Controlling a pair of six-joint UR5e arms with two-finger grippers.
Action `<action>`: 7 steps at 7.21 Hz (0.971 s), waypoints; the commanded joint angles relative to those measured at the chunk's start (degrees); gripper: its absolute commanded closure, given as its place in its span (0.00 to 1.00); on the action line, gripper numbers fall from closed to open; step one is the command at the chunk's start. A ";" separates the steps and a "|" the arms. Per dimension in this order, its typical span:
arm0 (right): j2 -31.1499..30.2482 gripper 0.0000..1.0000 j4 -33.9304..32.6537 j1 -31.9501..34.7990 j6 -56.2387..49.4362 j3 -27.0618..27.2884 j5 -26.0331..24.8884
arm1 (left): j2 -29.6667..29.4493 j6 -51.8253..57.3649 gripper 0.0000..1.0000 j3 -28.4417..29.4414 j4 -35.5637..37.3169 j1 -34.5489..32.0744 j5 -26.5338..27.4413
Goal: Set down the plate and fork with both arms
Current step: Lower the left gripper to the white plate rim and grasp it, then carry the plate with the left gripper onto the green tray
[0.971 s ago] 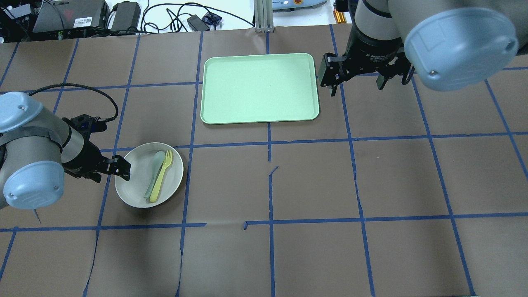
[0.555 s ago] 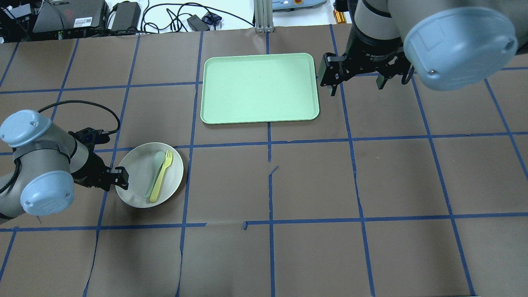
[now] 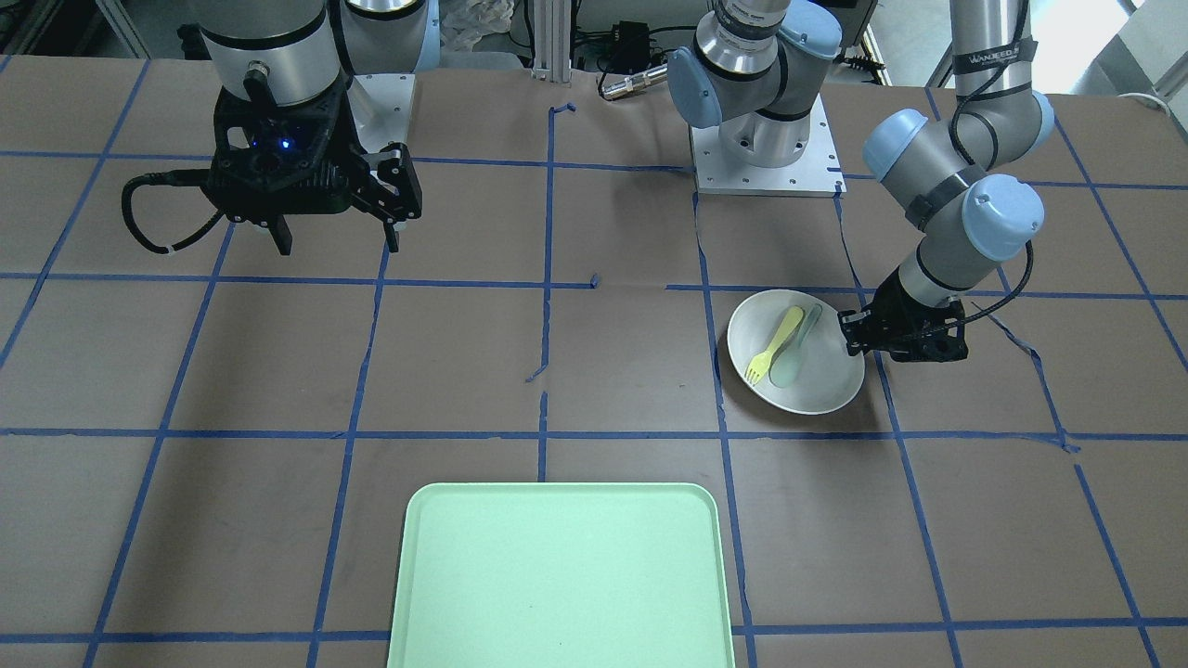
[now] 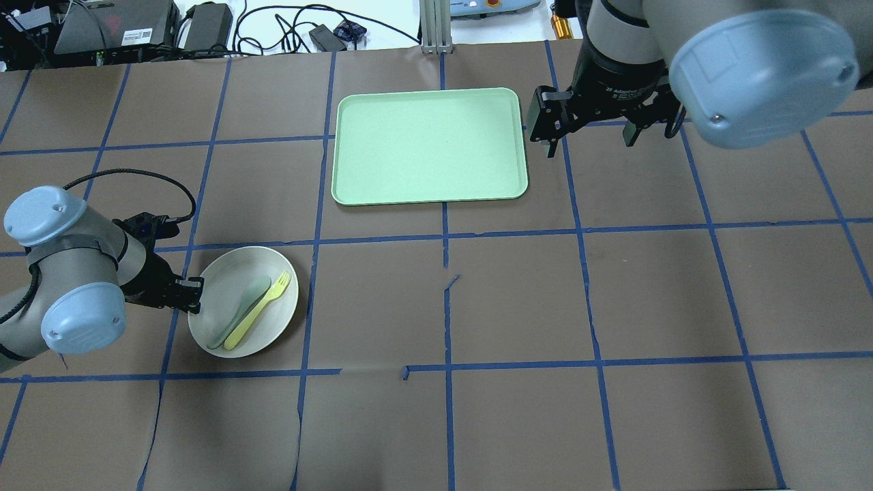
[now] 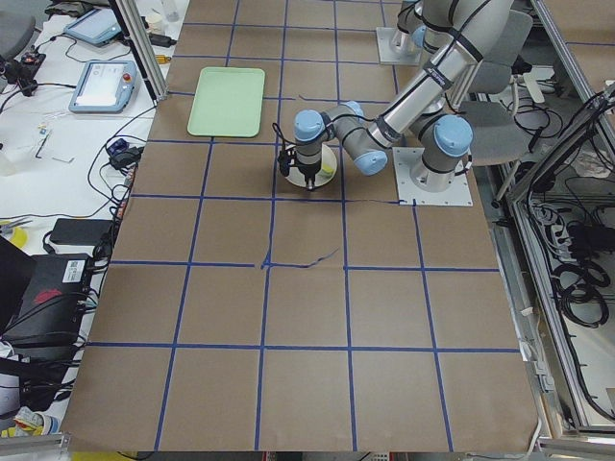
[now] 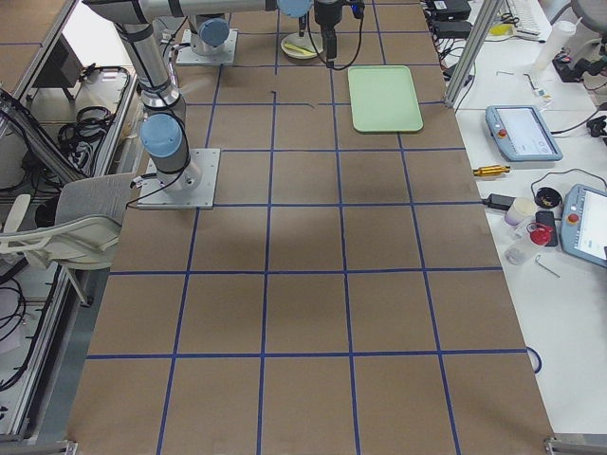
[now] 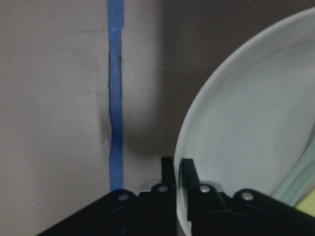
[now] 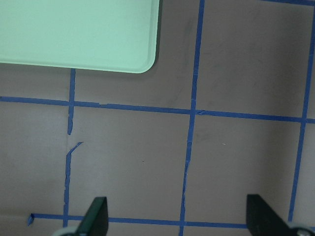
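two claws, taken from the overhead view's left. my left claw (image 4: 194,293) is pinched on the left rim of the plate (image 4: 273,324). the wrist camera shows one finger (image 7: 168,176) outside the rim and the other inside, pressed tight. the plate is left of centre on the brown table (image 4: 614,293); resting or just lifted, i cannot tell. in it lies the spoon (image 4: 254,293), with the fork (image 4: 262,303) right beside it, tines pointing up and right. the tray (image 4: 430,146) lies well apart, farther up the table. just right of it hangs my right claw (image 4: 590,140), fingers spread wide, gripping nothing.
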 commanded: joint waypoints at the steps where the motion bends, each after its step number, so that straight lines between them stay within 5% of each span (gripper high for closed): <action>1: 0.05 0.00 -0.02 -0.08 -0.24 -0.18 0.04 | 0.13 -0.04 1.00 3.30 -3.78 0.04 -1.68; 4: 0.05 0.00 -0.02 -0.17 -0.24 -0.18 0.04 | -0.83 -3.69 1.00 16.81 -20.74 -0.84 -13.86; 5: 0.05 0.00 -0.02 -0.17 -0.32 0.00 0.04 | -2.84 -7.12 1.00 20.17 -20.86 -2.76 -19.66; 7: 0.05 0.00 -0.02 -0.17 -0.15 0.17 0.04 | -11.51 -20.97 1.00 29.89 -19.72 -13.44 -21.30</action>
